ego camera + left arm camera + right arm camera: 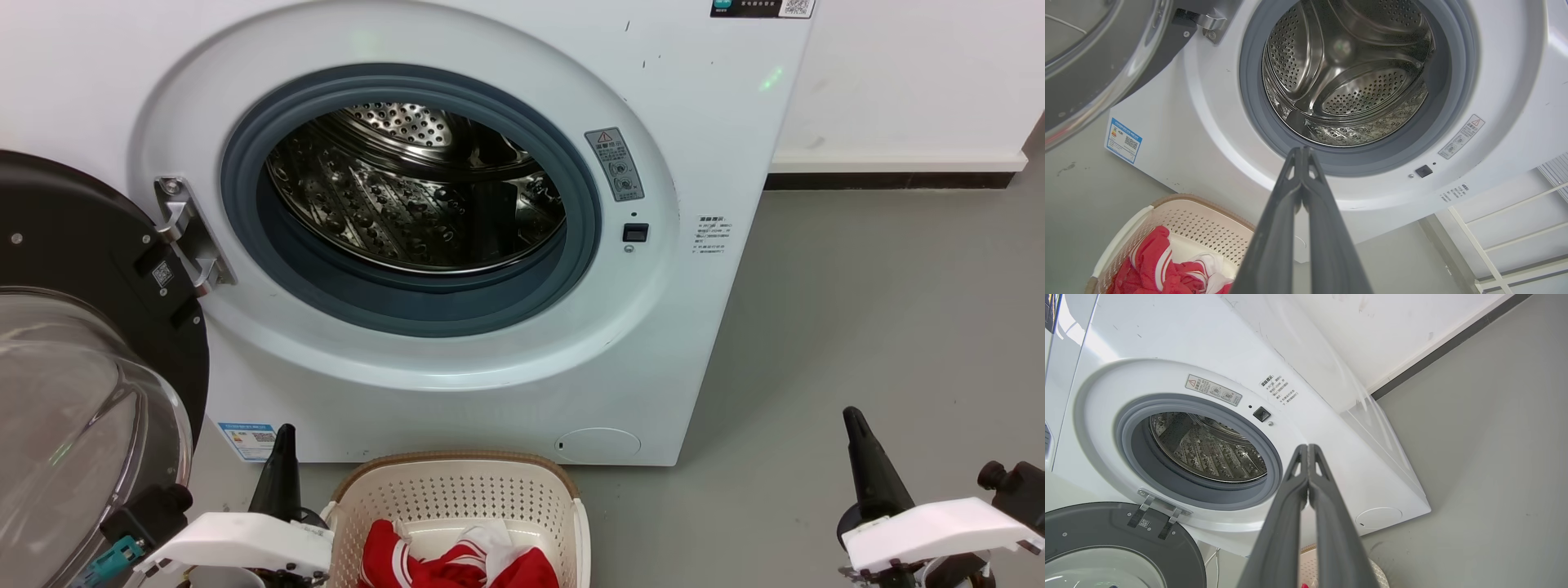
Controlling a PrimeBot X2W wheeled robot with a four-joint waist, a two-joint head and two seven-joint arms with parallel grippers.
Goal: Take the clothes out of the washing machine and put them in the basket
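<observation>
Red clothes [457, 565] in the basket [457, 488] before the washing machine [702, 131]
The door [73, 245] hangs open at left; left pincer [1301, 150] and right pincer [1307, 446] flank the basket, each with fingers pressed together, empty.

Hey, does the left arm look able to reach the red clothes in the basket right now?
Probably yes: the clothes lie uncovered in the open-topped basket just beside the left gripper, with nothing between them. Its jaws are shut, so they would need to open first.
</observation>
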